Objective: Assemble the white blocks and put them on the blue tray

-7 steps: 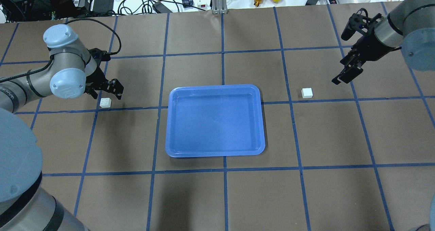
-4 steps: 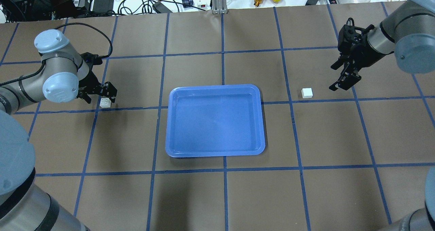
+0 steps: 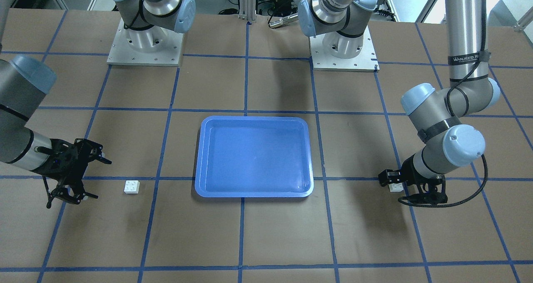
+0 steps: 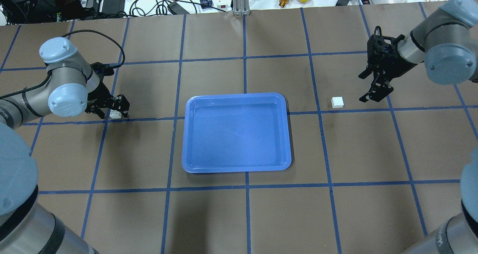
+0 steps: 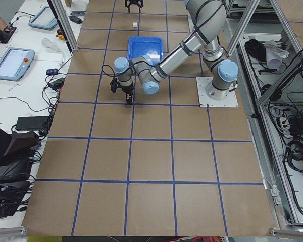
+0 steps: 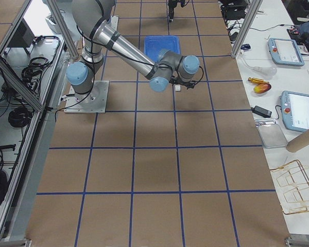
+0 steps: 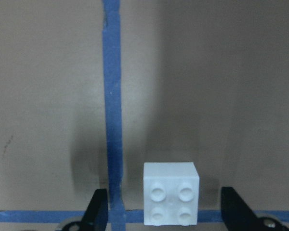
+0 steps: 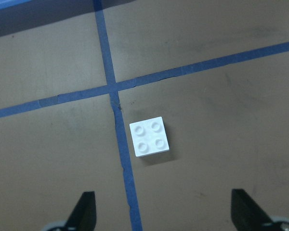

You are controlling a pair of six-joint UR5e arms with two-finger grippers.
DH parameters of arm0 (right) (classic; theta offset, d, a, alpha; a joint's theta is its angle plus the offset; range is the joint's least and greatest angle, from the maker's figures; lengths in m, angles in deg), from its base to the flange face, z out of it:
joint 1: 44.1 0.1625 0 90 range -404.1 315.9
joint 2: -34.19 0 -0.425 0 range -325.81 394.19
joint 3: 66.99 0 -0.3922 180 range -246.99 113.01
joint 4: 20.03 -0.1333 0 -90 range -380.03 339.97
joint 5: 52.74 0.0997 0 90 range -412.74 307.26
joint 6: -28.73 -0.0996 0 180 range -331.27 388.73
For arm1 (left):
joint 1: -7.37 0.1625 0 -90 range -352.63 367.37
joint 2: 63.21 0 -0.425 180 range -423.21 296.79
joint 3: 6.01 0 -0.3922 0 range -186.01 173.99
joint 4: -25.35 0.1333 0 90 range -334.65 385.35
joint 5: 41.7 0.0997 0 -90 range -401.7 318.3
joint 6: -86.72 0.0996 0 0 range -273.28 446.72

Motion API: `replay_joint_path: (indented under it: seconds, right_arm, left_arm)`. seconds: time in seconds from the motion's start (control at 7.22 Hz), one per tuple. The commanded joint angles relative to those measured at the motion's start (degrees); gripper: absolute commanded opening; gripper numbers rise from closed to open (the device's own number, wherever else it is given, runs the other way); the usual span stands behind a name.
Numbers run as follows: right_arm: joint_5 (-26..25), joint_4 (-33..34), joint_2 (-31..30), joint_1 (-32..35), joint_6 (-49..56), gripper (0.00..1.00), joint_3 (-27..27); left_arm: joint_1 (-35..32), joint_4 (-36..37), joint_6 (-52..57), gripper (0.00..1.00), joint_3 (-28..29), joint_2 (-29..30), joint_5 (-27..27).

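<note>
The left white block (image 7: pixel 171 199) sits studs-up between the 2 fingers of the left gripper (image 4: pixel 112 110), beside a blue tape (image 7: pixel 113 96) line, with a gap on each side. The blue tray (image 4: pixel 236 97) lies mid-table. To its right, the right white block (image 4: pixel 337 102) lies ahead of the right gripper (image 4: pixel 364 86), outside its fingers. The table (image 4: pixel 209 216) is brown paper, with cables (image 4: pixel 149 0) beyond its far edge. Both grippers are spread wide and hold nothing.

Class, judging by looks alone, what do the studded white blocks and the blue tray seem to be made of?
The white blocks look like matte moulded plastic: crisp edges, four round studs. The blue tray is likely plastic, smooth and slightly glossy: soft light patches on its floor.
</note>
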Motion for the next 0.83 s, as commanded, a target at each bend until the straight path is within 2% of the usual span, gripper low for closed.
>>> replay_joint_path:
  seconds: [0.0,0.28,0.55,0.69]
  right_arm:
    - [0.14,1.56,1.88,0.0,3.97,1.0,-0.09]
    - [0.5,1.57,1.97,0.09,3.8,1.0,-0.01]
    - [8.1,2.26,2.15,0.0,3.98,1.0,2.09]
    - [8.14,5.32,2.41,0.09,4.42,1.0,2.36]
  left_arm:
    - [-0.09,0.48,0.46,0.59,0.19,0.11,-0.13]
    - [-0.09,0.57,0.37,0.49,0.28,0.11,-1.7]
    - [-0.09,0.31,0.03,0.39,0.98,0.11,-1.8]
    - [-0.09,0.22,-0.06,0.33,1.15,-0.06,-1.8]
